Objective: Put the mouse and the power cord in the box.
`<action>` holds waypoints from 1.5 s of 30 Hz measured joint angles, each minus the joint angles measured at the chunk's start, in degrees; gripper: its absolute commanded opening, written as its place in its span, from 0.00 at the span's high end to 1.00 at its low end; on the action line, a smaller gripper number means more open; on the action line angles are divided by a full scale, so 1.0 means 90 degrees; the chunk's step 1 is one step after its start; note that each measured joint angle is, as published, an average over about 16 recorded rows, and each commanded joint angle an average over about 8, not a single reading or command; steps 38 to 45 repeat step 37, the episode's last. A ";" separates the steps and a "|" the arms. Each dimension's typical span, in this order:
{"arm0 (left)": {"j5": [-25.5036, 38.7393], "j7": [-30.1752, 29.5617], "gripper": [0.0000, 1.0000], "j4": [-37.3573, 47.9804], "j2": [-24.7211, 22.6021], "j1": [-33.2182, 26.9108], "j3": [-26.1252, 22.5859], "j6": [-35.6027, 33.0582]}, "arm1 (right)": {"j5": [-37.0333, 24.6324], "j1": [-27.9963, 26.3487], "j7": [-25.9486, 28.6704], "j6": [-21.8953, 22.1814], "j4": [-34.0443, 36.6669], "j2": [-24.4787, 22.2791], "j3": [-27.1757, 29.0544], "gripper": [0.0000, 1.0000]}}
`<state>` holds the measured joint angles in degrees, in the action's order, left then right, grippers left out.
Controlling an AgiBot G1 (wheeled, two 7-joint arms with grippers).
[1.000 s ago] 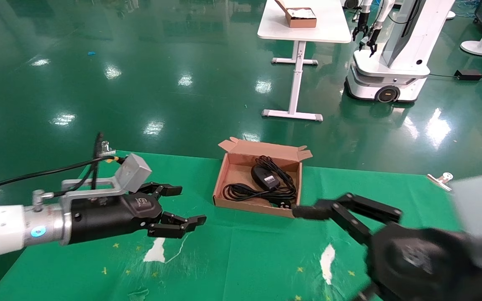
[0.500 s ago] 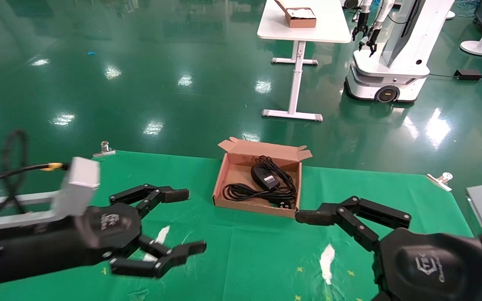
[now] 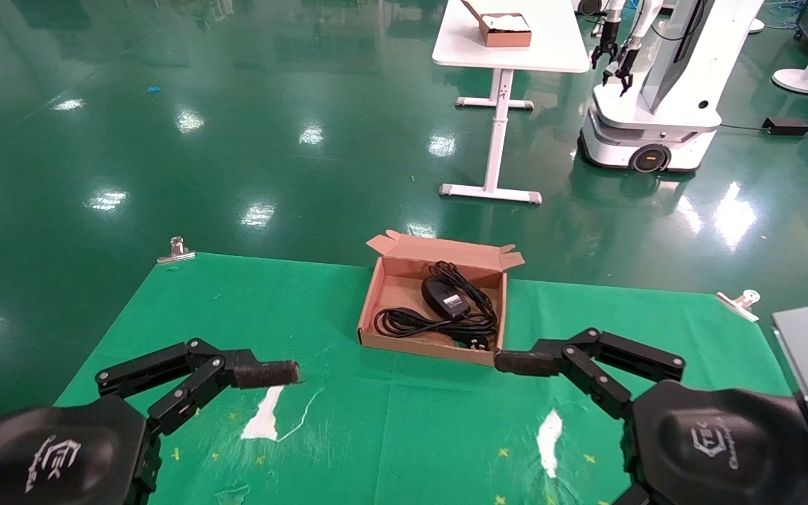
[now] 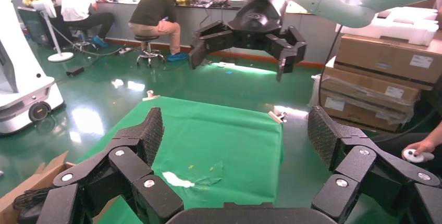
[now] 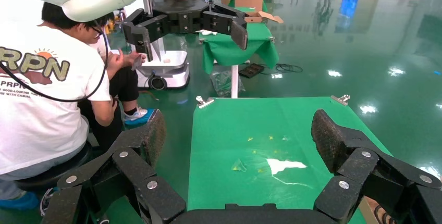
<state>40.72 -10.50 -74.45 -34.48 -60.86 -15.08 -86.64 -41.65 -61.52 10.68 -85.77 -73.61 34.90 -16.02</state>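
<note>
The box (image 3: 379, 286) lies open at the far middle of the green cloth, its lid flap folded back. Inside it the black mouse (image 3: 440, 294) rests label up. The power cord (image 3: 412, 323) is coiled along the box's near side, with its plug (image 3: 473, 342) at the near right corner. My left gripper (image 4: 235, 130) hovers open and empty over the near left of the table; one of its fingers (image 3: 267, 373) points toward the box. At the near right my right gripper (image 5: 240, 135) is also open and empty. Its upper finger (image 3: 520, 362) ends just short of the box's near right corner.
Metal clips (image 3: 176, 251) (image 3: 739, 301) pin the cloth's far corners. White tears (image 3: 264, 419) (image 3: 548, 431) mark the near cloth. Beyond the table stand a white table with a smaller brown box (image 3: 504, 29) and another robot (image 3: 656, 105). A seated person (image 5: 47, 94) is at the left side.
My left arm has pulled back and up to the near left corner, turning its wrist; its camera block has left the head view. The right gripper settled and holds still.
</note>
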 measured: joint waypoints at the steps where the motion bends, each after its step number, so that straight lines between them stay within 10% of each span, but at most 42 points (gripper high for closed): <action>1: -0.0021 0.0007 0.00 -0.0016 0.0010 0.0013 0.0017 -0.0018 | 0.0001 0.0001 0.0000 -0.0001 -0.0001 -0.0001 0.0001 0.00; 45: 0.0128 -0.0030 0.00 0.0103 -0.0061 -0.0079 -0.0106 0.0111 | -0.0015 -0.0009 -0.0001 0.0010 0.0012 0.0010 -0.0012 0.00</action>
